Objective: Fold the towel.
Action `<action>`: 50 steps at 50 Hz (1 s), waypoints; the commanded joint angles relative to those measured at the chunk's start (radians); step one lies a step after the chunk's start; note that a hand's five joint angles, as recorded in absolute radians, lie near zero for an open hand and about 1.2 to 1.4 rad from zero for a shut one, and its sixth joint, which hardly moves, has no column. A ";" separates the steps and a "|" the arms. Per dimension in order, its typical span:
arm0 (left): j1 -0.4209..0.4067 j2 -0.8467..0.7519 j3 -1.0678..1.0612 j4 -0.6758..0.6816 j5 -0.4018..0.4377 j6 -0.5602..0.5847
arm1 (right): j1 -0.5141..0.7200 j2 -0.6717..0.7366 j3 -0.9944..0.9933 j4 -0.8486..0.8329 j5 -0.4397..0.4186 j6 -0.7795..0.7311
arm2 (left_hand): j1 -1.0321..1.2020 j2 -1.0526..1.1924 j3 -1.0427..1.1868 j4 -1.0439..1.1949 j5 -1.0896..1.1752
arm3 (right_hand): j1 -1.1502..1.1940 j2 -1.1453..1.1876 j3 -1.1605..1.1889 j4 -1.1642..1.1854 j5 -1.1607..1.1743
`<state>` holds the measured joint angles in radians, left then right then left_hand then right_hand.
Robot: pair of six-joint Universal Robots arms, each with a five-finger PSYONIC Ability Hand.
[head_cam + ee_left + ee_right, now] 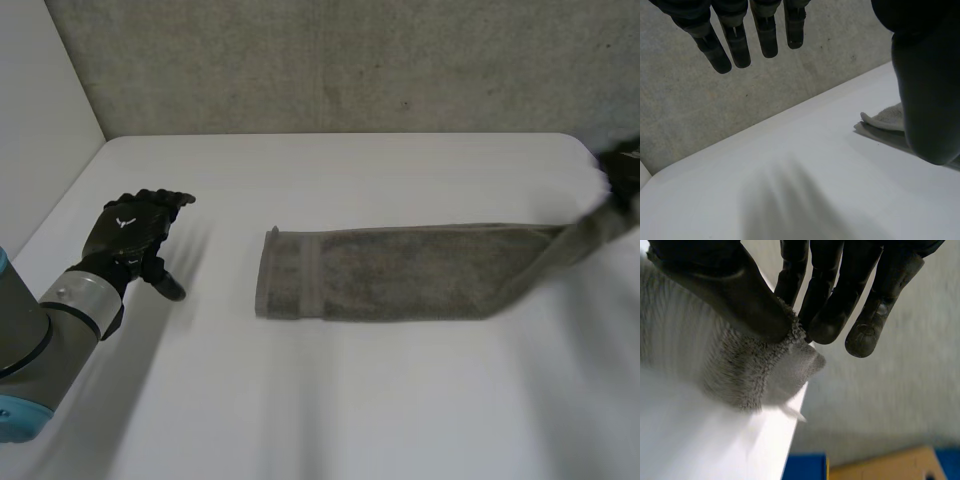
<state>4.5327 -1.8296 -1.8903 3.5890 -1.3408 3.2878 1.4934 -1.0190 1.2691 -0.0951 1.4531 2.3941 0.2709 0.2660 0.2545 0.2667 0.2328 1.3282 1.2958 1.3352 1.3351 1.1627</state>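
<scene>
Long grey-brown terry towel [400,272], folded into a narrow strip, lying lengthwise across the middle of the white table [330,400], which stands against a rough grey concrete wall [330,70]. The strip's left end, crossed by a woven band [310,272], lies flat on the tabletop. Its right end rises off the surface toward the table's right edge, where the black right hand [625,170] holds it. Right wrist view: the thumb [740,295] and the fingers [827,315] nearest it pinch a corner of the towel [750,370] between them, and the cloth hangs from that pinch down to the table [700,440] at its edge. The finger farthest from the thumb stands clear of the cloth. The black left hand [130,232], on its grey arm [40,340], hovers over the table's left side, well apart from the towel. Left wrist view: the left hand's fingers [740,45] are straight and slightly spread, its thumb [925,100] is set apart from them, and nothing is grasped. The towel's left end [887,119] lies flat on the table [790,190] just beside the thumb.
</scene>
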 commanded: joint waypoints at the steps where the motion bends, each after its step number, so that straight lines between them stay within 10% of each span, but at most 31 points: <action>1: -0.004 0.000 0.003 0.001 0.000 -0.019 | 0.461 0.083 -0.196 -0.006 0.049 0.082 | -0.078 -0.073 -0.062 -0.074 -0.214 | 0.068 0.100 0.061 0.061 0.059; 13: -0.001 -0.002 0.002 0.001 0.000 -0.019 | 0.889 0.355 -0.307 0.020 0.016 0.059 | -0.078 -0.073 -0.062 -0.074 -0.214 | -0.040 -0.007 -0.046 -0.046 -0.049; 15: -0.006 -0.002 0.003 0.001 0.002 -0.019 | 0.890 0.355 -0.277 0.028 0.015 -0.001 | -0.078 -0.073 -0.062 -0.074 -0.214 | -1.144 -1.112 -1.151 -1.151 -1.153; 31: -0.073 -0.013 0.091 0.001 0.000 -0.013 | 0.609 -0.012 0.022 0.023 -0.002 0.233 | -0.072 -0.067 -0.056 -0.068 -0.209 | -1.154 -1.121 -1.161 -1.161 -1.163; 41: -0.181 -0.134 0.223 -0.012 0.005 -0.004 | 0.510 0.013 0.245 -0.003 -0.059 0.203 | -0.022 -0.017 -0.006 -0.018 -0.159 | -1.076 -1.044 -1.083 -1.083 -1.085; 50: -0.230 -0.237 0.284 -0.047 0.000 -0.004 | 0.444 0.048 0.299 -0.138 -0.060 0.194 | -0.025 -0.020 -0.009 -0.021 -0.162 | -0.280 -0.248 -0.287 -0.287 -0.289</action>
<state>4.3186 -2.0262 -1.6245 3.5618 -1.3389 3.2840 1.9715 -0.9963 1.5542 -0.1508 1.3922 2.5954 0.2721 0.2694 0.2582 0.2689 0.2697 0.6277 0.6372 0.6337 0.6323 0.4566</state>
